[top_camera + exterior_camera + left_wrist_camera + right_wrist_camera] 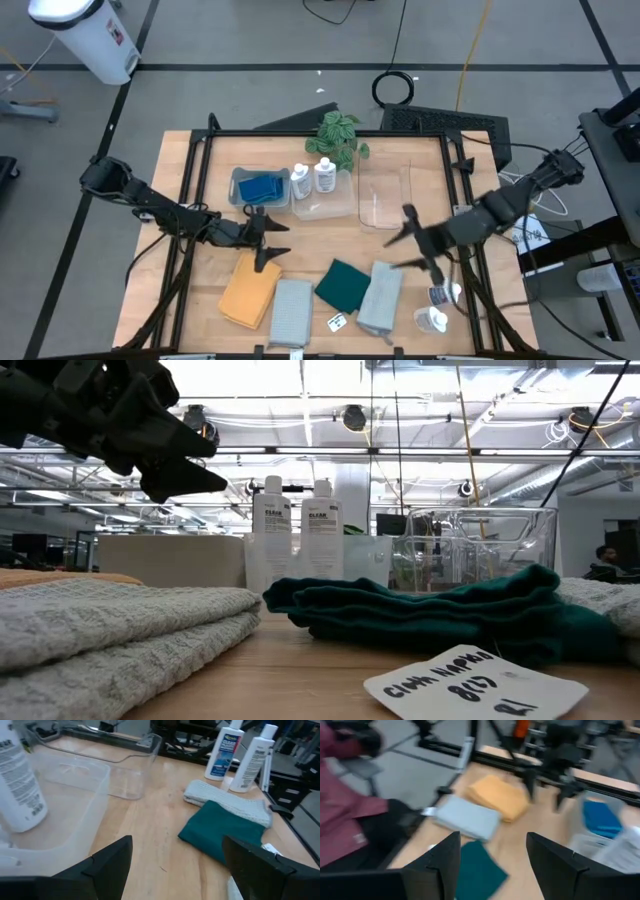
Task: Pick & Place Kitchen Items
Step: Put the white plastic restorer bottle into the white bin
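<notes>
Beside the left gripper (268, 240), orange cloth (250, 291) lengthwise toward it.

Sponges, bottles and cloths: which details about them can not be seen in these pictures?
- Sponges: high view, stacked in a bin; their number cannot be counted.
- Bottles at the right table edge: high view, partly hidden by the right arm; too small to tell whether upright.
- Paper tag: low view, handwriting not clear in every character.
- Orange cloth: right wrist view, blurred; folds unreadable.
</notes>
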